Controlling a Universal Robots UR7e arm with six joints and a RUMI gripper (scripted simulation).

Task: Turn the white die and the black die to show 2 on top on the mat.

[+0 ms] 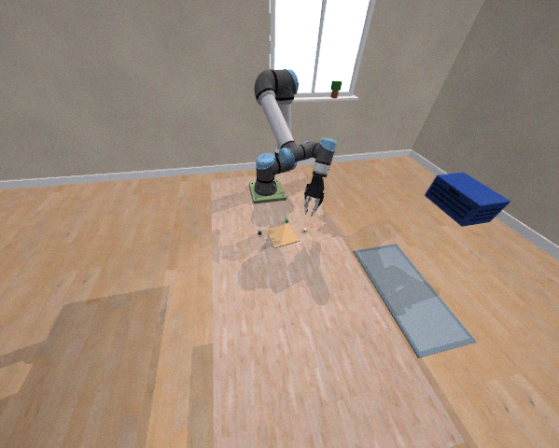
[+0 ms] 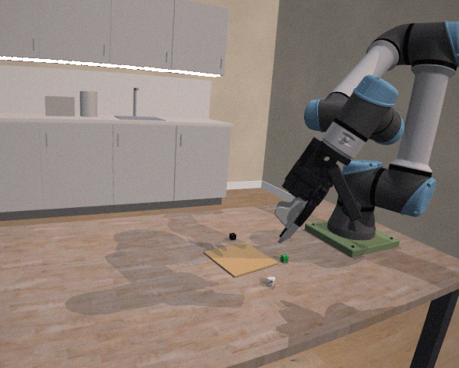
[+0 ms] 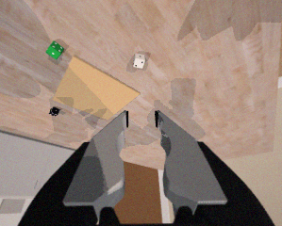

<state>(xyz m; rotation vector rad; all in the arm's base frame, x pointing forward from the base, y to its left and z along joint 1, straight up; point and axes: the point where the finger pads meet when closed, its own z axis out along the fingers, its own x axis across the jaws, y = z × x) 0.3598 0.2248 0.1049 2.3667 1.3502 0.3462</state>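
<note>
The tan mat [image 1: 283, 235] lies flat on the wooden table; it also shows in the exterior view [image 2: 240, 259] and the wrist view [image 3: 95, 90]. The white die [image 2: 270, 280] [image 3: 139, 61] sits on the table just off the mat's edge. The black die [image 2: 232, 236] [image 3: 54, 111] sits off the mat by the opposite corner. The green die [image 2: 283, 258] [image 3: 55, 50] sits beside the mat near the robot base. My gripper [image 2: 283, 236] [image 3: 141, 111] hangs tilted above the table near the mat. Its fingers stand slightly apart with nothing between them.
The arm's green base plate [image 2: 351, 238] is bolted to the table behind the dice. The table's front edge and a dark leg [image 2: 435, 328] are at the right. A blue crate [image 1: 465, 198] and a grey rug [image 1: 412, 299] are off to the side.
</note>
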